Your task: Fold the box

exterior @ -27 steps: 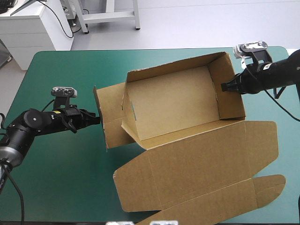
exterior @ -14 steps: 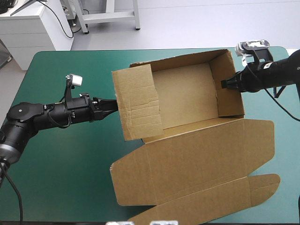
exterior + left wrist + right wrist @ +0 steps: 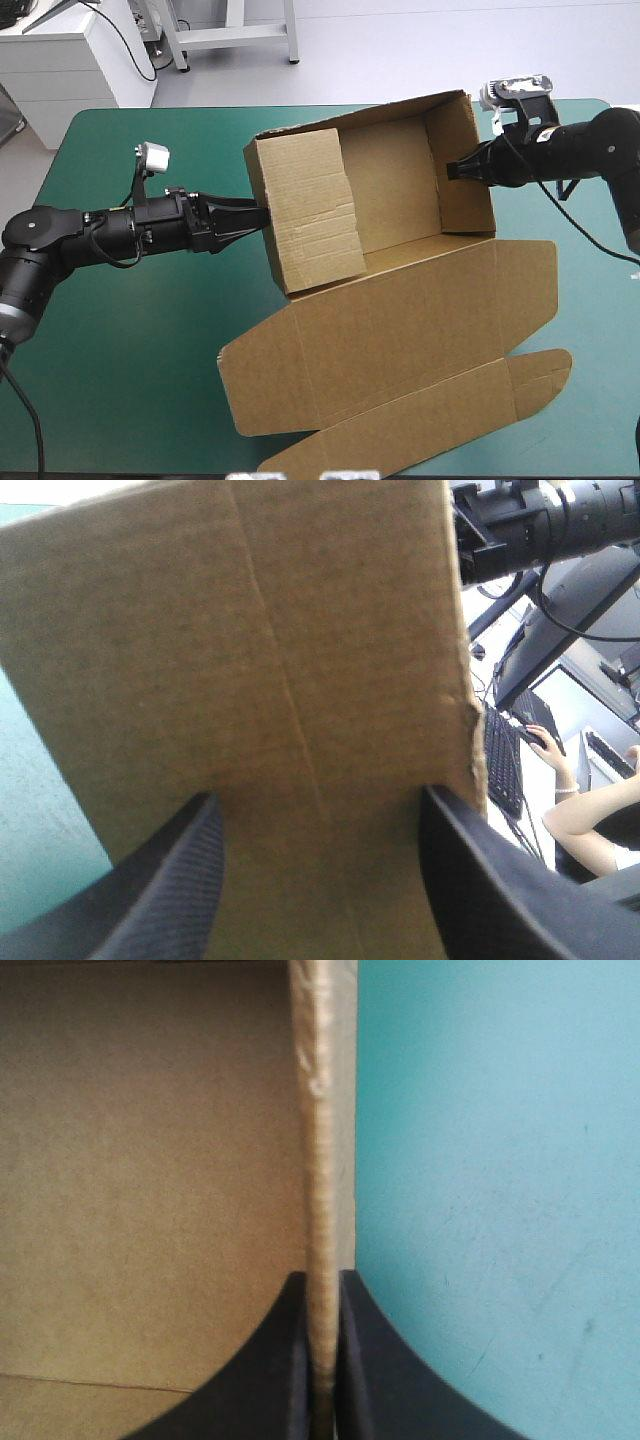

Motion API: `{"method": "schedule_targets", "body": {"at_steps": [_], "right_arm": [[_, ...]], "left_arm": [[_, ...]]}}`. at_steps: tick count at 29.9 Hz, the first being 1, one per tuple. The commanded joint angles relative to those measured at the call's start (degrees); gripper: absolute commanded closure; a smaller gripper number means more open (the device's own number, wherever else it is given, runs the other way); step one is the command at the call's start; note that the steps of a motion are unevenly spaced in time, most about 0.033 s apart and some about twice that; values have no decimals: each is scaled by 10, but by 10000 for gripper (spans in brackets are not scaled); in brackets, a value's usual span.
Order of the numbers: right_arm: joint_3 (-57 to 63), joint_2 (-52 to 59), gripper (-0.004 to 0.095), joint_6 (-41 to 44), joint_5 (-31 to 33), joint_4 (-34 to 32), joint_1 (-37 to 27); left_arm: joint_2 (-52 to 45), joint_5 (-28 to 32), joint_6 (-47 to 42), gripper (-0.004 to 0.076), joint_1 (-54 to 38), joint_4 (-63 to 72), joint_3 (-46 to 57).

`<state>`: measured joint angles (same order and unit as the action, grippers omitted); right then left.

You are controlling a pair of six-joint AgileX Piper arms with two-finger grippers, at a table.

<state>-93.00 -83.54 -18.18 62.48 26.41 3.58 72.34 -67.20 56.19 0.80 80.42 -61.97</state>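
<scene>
Teal-green table point(image 3: 140, 350): one box point(image 3: 390, 200), two grippers point(image 3: 258, 212) point(image 3: 450, 170)

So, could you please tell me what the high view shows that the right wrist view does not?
Only the high view: the whole box, its lid flat toward the near edge, and the left gripper at the end flap. Only the right wrist view: the right gripper shut on the edge of the wall, a finger on each side. Both: that wall and the teal-green cover.

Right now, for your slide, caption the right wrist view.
Right gripper clamps a raised wall of the brown box, teal-green cover alongside.
</scene>
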Motion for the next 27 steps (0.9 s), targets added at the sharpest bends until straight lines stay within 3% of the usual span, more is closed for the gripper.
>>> {"method": "schedule_targets", "body": {"at_steps": [1,6,13,21,27], "right_arm": [[-17,23,925,24,-50,17,16],[-17,19,925,56,-62,-28,40],[-17,17,925,63,-71,-26,43],[-17,17,923,68,-93,-8,44],[-17,17,921,74,-101,-7,44]], "left_arm": [[-13,-15,0,266,2,46,-18],[-13,-25,0,230,2,56,-20],[-13,-49,-7,227,2,52,-38],[-13,27,-60,227,10,-34,-64],[-13,137,-165,229,71,-182,-127]]}}
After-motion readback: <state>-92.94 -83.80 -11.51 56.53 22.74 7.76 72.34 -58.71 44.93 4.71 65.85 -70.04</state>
